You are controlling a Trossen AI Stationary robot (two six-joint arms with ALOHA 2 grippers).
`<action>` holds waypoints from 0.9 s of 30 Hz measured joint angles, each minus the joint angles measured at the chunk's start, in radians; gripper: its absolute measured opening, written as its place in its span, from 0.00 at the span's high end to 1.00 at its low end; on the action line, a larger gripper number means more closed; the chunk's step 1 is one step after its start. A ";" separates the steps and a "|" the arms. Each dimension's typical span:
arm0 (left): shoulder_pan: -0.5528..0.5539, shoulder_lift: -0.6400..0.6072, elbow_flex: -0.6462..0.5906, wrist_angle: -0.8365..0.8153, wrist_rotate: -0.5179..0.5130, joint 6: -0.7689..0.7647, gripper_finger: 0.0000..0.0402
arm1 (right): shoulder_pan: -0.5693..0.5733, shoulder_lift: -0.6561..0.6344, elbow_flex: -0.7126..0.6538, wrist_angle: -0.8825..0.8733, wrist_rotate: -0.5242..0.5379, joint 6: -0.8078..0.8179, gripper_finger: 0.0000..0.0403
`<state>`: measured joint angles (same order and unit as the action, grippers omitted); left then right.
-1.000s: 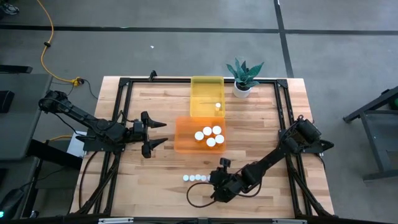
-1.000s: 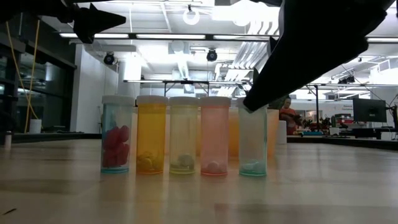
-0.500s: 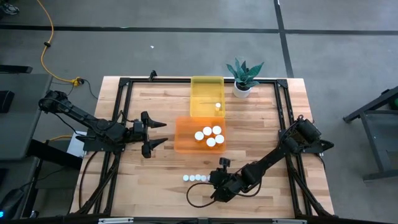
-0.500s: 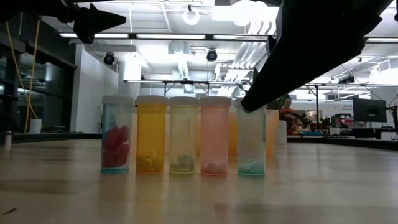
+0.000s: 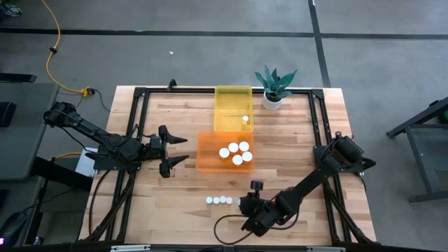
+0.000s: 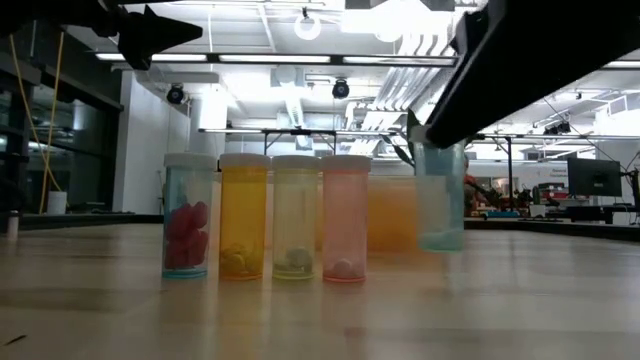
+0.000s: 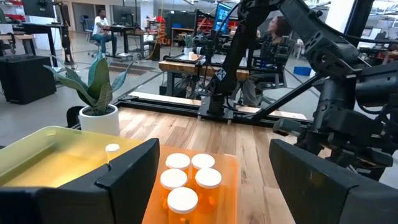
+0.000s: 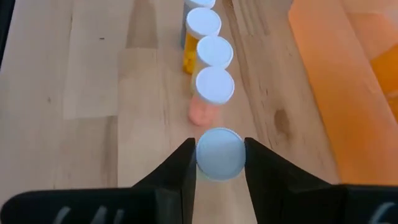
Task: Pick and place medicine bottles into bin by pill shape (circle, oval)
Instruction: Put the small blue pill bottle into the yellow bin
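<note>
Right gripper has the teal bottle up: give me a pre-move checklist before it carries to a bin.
1. Right gripper shut on the teal bottle: ok.
2. Teal bottle clear of the table: ok.
3. Row of four bottles standing: ok.
4. Orange bin has free room beside its five bottles: ok.
5. Left gripper open, off to the bin's side: ok.
6. Pill shape in the teal bottle: cannot tell.

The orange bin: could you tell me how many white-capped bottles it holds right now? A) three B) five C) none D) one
B: the high view shows five white caps clustered inside the orange bin, while the yellow bin holds just one.
</note>
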<state>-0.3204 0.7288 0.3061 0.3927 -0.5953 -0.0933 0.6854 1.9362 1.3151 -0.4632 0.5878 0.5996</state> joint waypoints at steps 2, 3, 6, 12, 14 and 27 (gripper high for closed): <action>0.000 0.000 0.000 0.000 0.000 0.000 0.27 | 0.006 0.000 0.000 -0.016 0.007 0.004 0.77; 0.000 0.000 0.000 0.000 0.000 0.000 0.27 | 0.008 -0.002 0.000 -0.032 0.007 0.007 0.77; 0.000 0.000 0.000 0.000 0.000 0.000 0.27 | 0.011 -0.031 0.000 -0.083 0.014 0.036 0.77; 0.000 0.000 0.000 0.000 0.000 0.000 0.27 | 0.020 -0.145 -0.007 -0.136 0.066 0.028 0.77; 0.000 0.000 0.000 0.000 0.000 0.000 0.27 | 0.029 -0.195 -0.023 -0.131 0.085 0.015 0.77; 0.000 0.000 0.000 0.000 0.008 -0.005 0.27 | -0.223 -0.380 -0.148 -0.055 0.109 -0.147 0.77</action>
<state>-0.3204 0.7292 0.3065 0.3927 -0.5877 -0.0982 0.4623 1.5561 1.1671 -0.5184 0.6970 0.4530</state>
